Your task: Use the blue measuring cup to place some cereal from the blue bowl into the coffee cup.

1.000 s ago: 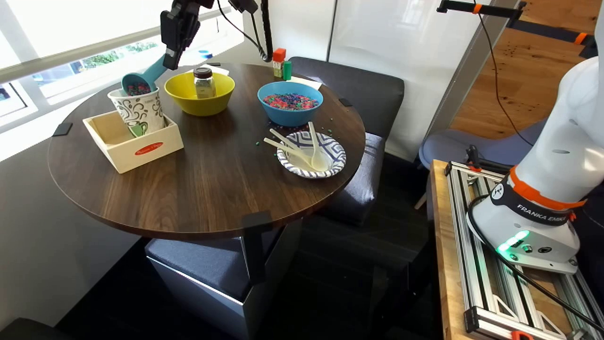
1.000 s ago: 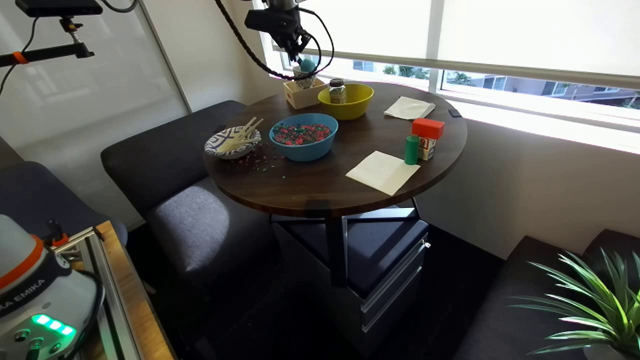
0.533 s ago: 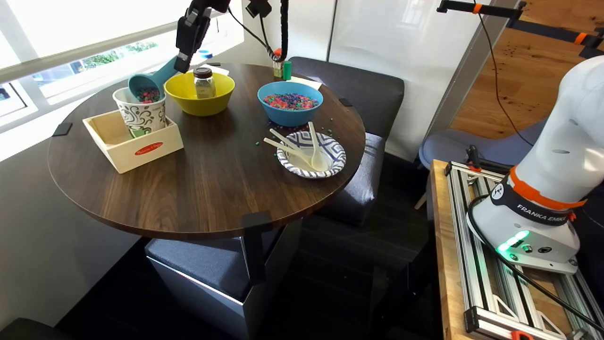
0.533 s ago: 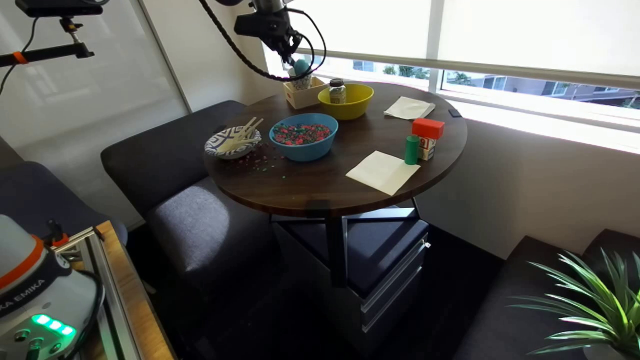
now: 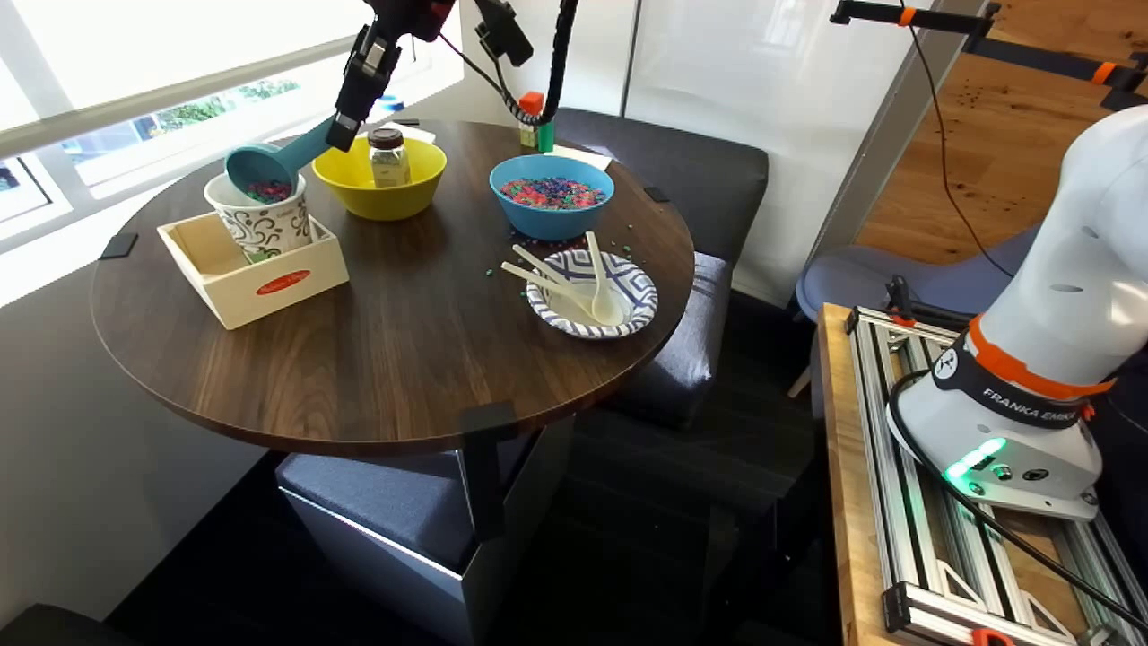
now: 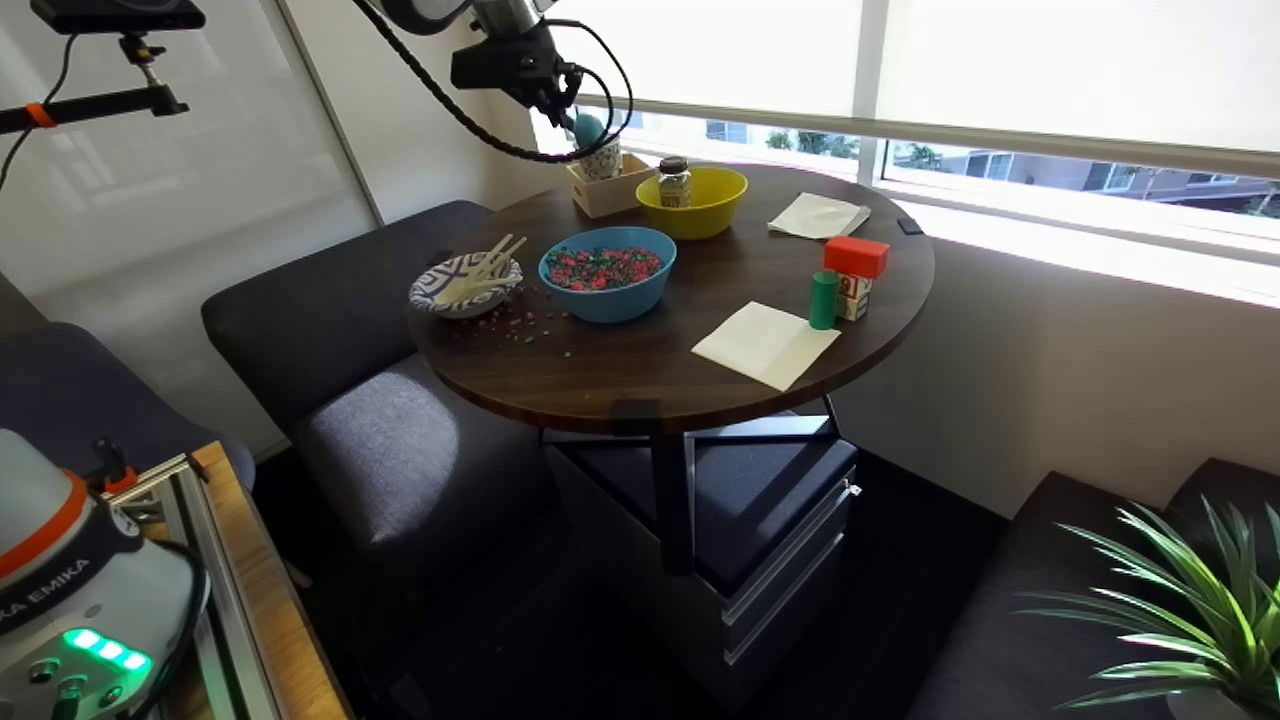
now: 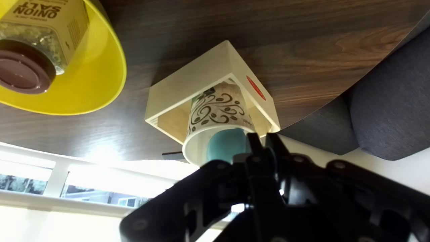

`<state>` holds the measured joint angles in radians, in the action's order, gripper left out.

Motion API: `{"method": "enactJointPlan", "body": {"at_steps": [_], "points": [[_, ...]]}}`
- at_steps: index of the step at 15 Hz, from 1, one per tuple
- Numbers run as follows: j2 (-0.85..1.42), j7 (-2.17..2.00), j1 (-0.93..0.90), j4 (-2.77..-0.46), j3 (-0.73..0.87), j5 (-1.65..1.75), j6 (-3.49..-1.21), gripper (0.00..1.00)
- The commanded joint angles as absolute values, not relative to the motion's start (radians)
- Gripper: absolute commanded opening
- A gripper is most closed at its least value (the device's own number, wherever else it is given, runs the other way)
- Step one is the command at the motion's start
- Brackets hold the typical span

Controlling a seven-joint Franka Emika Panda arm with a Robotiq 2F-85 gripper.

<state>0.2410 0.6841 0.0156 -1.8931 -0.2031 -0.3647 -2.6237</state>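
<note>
The pincer (image 5: 342,131), closed on its handle, holds the blue measuring cup (image 5: 258,167), cereal (image 5: 268,192) inside, tilted at the mouth of the coffee cup (image 5: 272,228).

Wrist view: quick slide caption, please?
Fingers grip the scoop at the mouth of the cup, which sits in the tray; yellow bowl nearby.

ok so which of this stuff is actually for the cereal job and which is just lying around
For the job:
- gripper, holding the scoop
- cereal, in scoop and blue bowl
- cup

Just lying around:
- tray, though the cup is in it
- yellow bowl with jar
- plate with utensils
- red-topped box
- green cylinder
- paper sheets
- plant
</note>
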Motion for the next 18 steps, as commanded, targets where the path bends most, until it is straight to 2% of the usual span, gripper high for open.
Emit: {"method": "enactJointPlan", "body": {"at_steps": [1, 13, 16, 18], "points": [[0.225, 0.711, 0.006, -1.947, -0.214, -0.343, -2.717, 0.02], [0.256, 0.696, -0.028, -1.994, -0.159, -0.137, -2.952, 0.02], [0.257, 0.694, -0.030, -1.997, -0.158, -0.125, -2.962, 0.02], [0.240, 0.713, 0.011, -1.973, -0.217, -0.234, -2.869, 0.02]]}}
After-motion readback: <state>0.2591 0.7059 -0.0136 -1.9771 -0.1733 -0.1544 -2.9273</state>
